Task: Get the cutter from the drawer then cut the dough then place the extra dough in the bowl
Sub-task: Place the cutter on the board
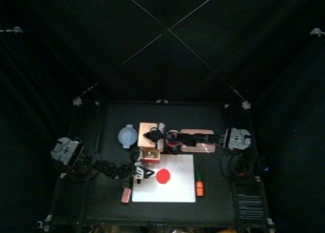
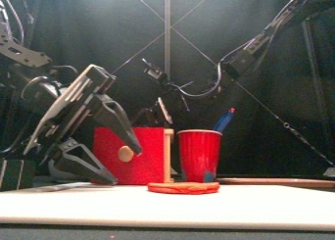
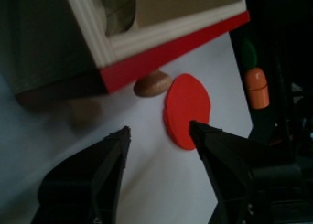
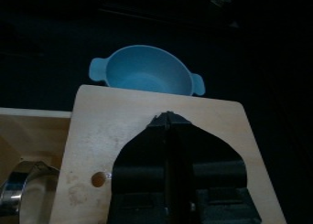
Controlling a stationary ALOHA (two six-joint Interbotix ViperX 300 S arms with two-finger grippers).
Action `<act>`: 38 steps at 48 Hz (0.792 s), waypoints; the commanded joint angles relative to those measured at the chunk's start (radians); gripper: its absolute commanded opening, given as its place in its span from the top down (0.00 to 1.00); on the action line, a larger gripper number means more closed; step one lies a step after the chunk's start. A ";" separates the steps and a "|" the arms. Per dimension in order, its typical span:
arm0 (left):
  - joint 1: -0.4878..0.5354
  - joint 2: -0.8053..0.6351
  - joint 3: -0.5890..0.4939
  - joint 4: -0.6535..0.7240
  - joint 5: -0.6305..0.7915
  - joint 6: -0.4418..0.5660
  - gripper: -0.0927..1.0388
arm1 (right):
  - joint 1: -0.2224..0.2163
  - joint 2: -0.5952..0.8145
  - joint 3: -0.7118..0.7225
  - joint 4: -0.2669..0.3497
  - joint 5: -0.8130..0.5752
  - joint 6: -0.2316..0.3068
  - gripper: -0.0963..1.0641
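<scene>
Drawer (image 3: 184, 49) open, cutter (image 4: 15, 191) lying inside, not fetched | dough (image 1: 162, 174) whole, middle of board (image 1: 185, 191) | my left gripper (image 3: 159, 133) gapes empty beside drawer; right gripper (image 4: 171, 119) pinched closed, empty, over box (image 4: 123, 127) | cutting, bowl (image 4: 145, 69) pending.

A robotics lab booth — black curtains (image 1: 162, 37) around a small black table (image 1: 121, 113) carrying two robot arms (image 2: 72, 112).

The wooden box (image 4: 104, 141) shows pale, matt wood with faint grain, its drawer front (image 2: 151, 161) a matt, felt-like red and bearing a bare wooden knob (image 3: 153, 84). The round cutter (image 4: 15, 196) gleams as polished metal. The dough (image 3: 188, 109) looks soft, smooth and matt. The bowl (image 4: 145, 69) and red cup (image 2: 199, 154) are smooth plastic; the white cutting board (image 1: 172, 191) is matt
</scene>
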State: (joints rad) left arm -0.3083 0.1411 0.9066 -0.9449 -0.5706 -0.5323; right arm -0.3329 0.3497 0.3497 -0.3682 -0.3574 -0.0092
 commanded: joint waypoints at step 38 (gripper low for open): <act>0.020 -0.420 0.193 0.538 -0.224 0.184 0.09 | 0.084 -0.140 -0.012 0.107 0.115 0.023 0.95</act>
State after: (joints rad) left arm -0.3037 -0.2516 1.0953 -0.4985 -0.7164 -0.3896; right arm -0.2792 0.2899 0.3559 -0.3068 -0.2761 0.0123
